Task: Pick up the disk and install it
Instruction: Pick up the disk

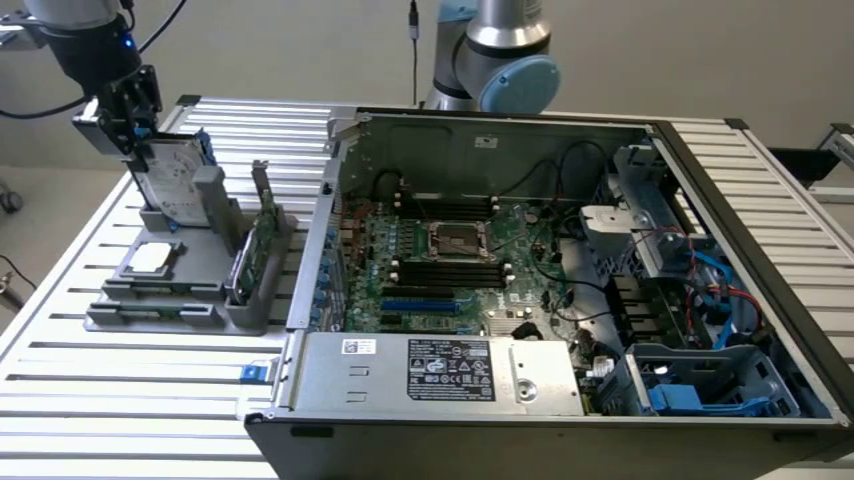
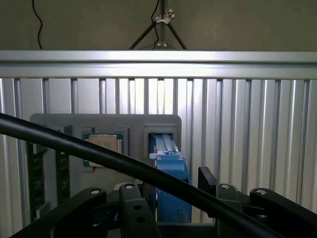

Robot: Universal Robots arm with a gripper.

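Note:
The disk [image 1: 178, 178] stands on edge in a slot of the grey holder [image 1: 174, 305] at the exterior view's left, its white label facing the exterior camera and a blue frame along its edge. My gripper [image 1: 124, 122] is at the disk's upper far corner. In the wrist view, looking down, the disk [image 2: 169, 166] shows as a blue edge between the black fingers [image 2: 131, 198]. The gripper [image 2: 171, 203] is open, its jaws standing apart on either side of the disk and holding nothing.
The holder also carries a small square silver chip [image 1: 150, 257] and an upright green card with a metal bracket [image 1: 260, 235]. The open computer case [image 1: 534, 250] lies to the exterior view's right, with blue-trimmed bays [image 1: 694, 390] at its near corner. A black cable [image 2: 99, 154] crosses the wrist view.

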